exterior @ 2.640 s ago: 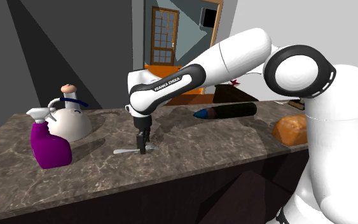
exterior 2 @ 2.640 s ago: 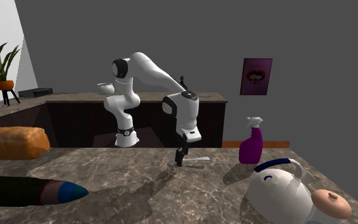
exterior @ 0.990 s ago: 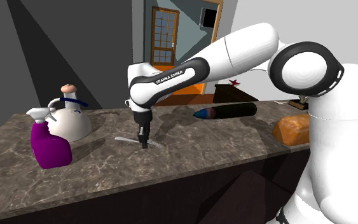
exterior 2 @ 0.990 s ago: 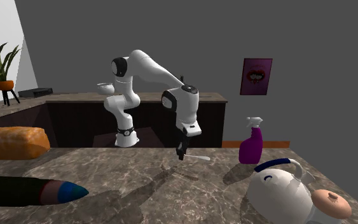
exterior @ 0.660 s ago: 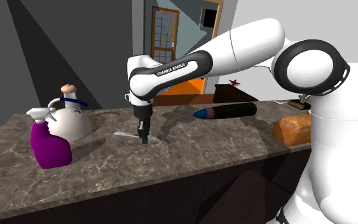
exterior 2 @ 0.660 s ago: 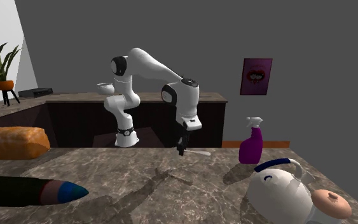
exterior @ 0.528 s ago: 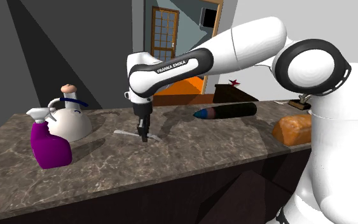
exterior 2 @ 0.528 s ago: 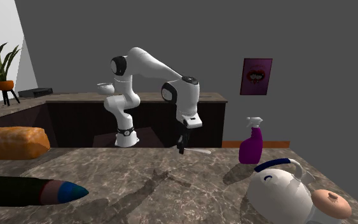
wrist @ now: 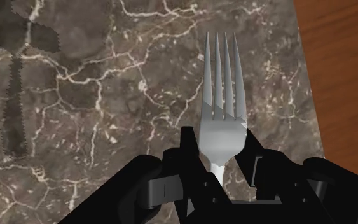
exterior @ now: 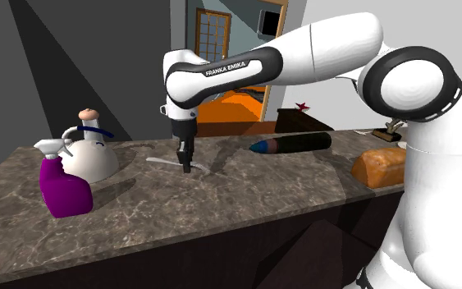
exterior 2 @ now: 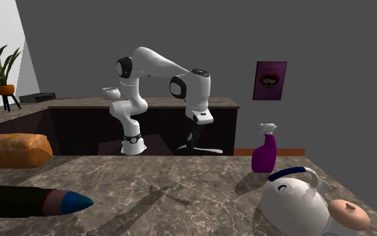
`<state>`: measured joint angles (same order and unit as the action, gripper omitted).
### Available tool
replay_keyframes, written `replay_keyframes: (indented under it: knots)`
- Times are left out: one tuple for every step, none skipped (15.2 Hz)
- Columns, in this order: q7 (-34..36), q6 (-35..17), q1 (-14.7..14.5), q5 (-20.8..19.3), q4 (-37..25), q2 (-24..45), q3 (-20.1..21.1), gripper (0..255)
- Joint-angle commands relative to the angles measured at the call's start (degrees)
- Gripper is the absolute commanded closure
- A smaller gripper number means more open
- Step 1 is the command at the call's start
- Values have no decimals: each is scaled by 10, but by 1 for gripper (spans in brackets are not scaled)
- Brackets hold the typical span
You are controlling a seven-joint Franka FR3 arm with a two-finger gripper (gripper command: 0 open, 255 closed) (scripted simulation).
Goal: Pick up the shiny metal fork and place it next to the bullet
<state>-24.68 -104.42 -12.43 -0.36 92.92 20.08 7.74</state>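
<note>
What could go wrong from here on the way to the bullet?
1. The gripper is shut on the fork near its neck, and in the shoulder view most of the fork sticks out to one side. It may pivot or slip during the carry.
2. The bullet lies on its rounded side near the far edge of the counter in the shoulder view. A low approach or a close set-down could start it rolling.
</note>
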Motion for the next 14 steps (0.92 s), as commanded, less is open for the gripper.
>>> replay_keyframes:
  knots:
    - [0,14,1,1,-9,-5,0,255]
    - [0,22,1,1,-15,-7,0,255]
    - [0,29,0,1,-20,-8,0,255]
    - [0,36,0,1,-26,-10,0,255]
    - [0,43,0,1,-32,-11,0,255]
    - [0,50,0,2,-38,-12,1,255]
    - [0,57,0,2,-45,-13,1,255]
    - [0,65,0,2,-51,-14,1,255]
    - [0,72,0,2,-58,-14,1,255]
    - [0,80,0,2,-65,-15,1,255]
    - [0,83,0,2,-68,-15,1,255]
    - [-10,76,8,4,-44,-32,-2,255]
    - [-21,70,15,5,-22,-48,-6,255]
    - [-32,64,23,6,-1,-63,-9,255]
